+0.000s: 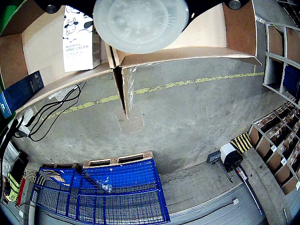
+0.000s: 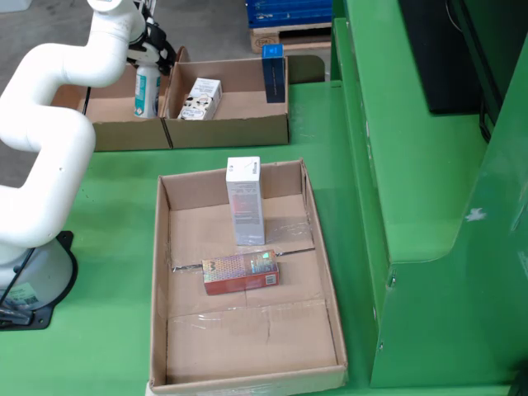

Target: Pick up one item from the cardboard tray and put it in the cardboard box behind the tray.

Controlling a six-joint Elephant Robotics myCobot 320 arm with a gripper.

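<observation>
In the standing view my gripper (image 2: 149, 59) is shut on a white and teal bottle (image 2: 147, 92) and holds it upright over the left cardboard box (image 2: 107, 134) behind the tray. In the gripper view the bottle (image 1: 140, 21) shows end-on as a pale round disc at the top. The cardboard tray (image 2: 161, 247) in front holds a white carton (image 2: 245, 202) standing upright and a red-brown carton (image 2: 241, 272) lying flat. Whether the bottle touches the box floor cannot be told.
The right cardboard box (image 2: 239, 134) holds a cow-print hand cream carton (image 2: 200, 99) and a dark blue carton (image 2: 273, 73); both also show in the gripper view (image 1: 80, 40) (image 1: 21, 91). A green machine housing (image 2: 412, 165) stands right of the tray. Blue mesh crates (image 1: 108, 192) stand on the floor.
</observation>
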